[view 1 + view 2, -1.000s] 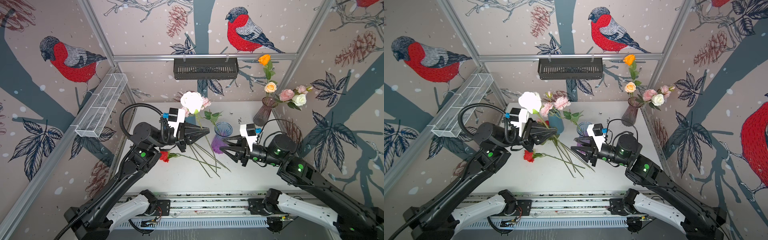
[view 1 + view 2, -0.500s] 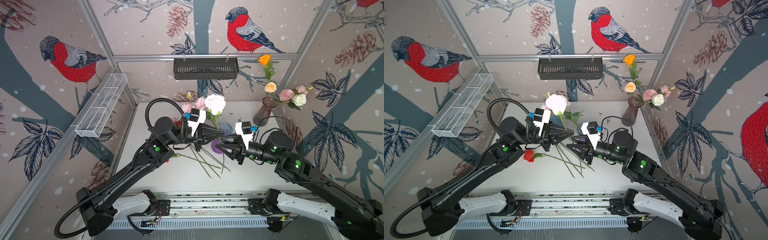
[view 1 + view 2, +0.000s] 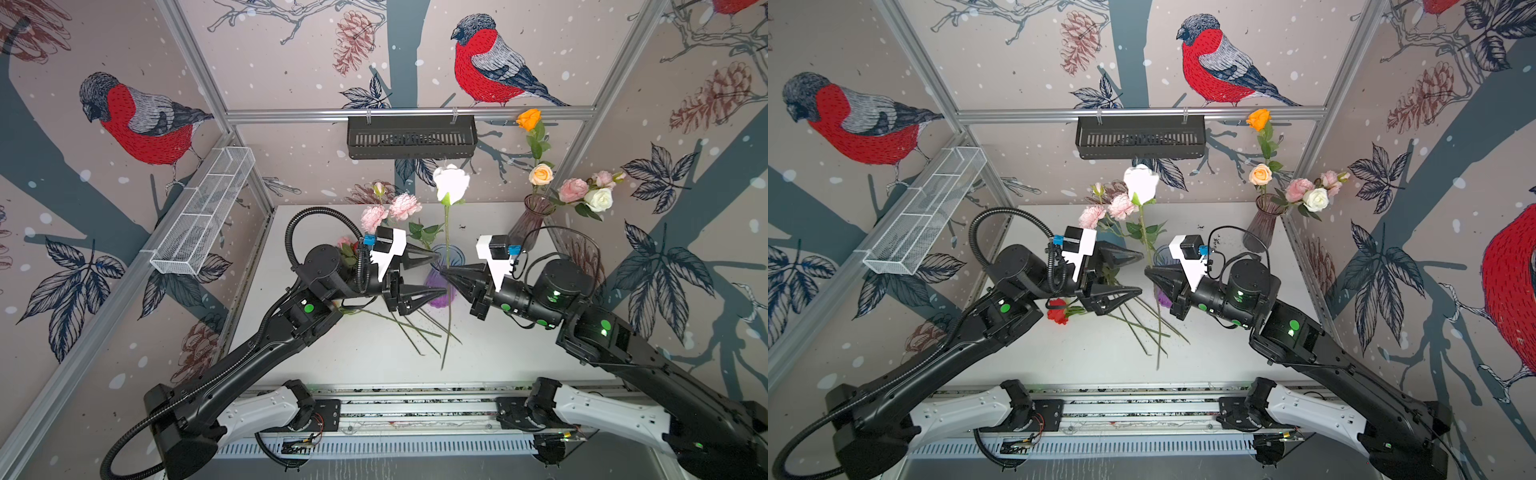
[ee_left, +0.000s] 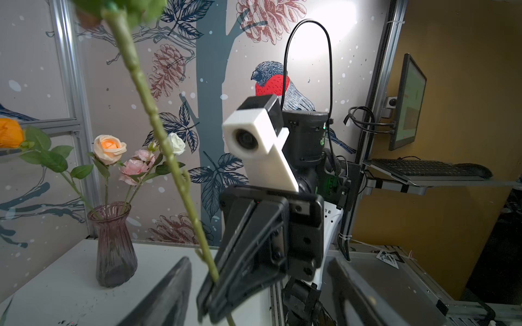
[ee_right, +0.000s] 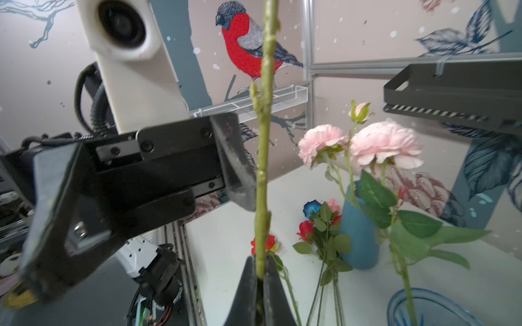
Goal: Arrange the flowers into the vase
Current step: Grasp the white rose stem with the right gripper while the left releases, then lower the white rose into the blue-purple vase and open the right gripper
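Note:
A white rose (image 3: 451, 183) (image 3: 1140, 183) stands upright over the middle of the table, its long green stem (image 4: 158, 135) (image 5: 262, 158) hanging down. My right gripper (image 3: 442, 272) (image 3: 1148, 272) (image 5: 260, 261) is shut on the stem. My left gripper (image 3: 436, 276) (image 3: 1139, 272) (image 4: 258, 261) is open, its jaws apart on either side of the stem. The purple glass vase (image 3: 530, 224) (image 3: 1262, 226) (image 4: 114, 248) stands at the back right and holds orange, peach, pink and white flowers. More flowers lie on the table, among them a red rose (image 3: 1057, 313) (image 5: 268, 242).
A blue vase (image 5: 358, 240) with pink carnations (image 3: 403, 205) stands behind my left gripper. A blue glass vessel (image 3: 455, 255) sits under the two grippers. Loose stems (image 3: 415, 328) are spread in front of it. A black basket (image 3: 411, 137) and a wire tray (image 3: 203, 212) hang on the walls.
The left arm carried the white rose right to the middle. The right gripper shut on its stem, and the left gripper then opened.

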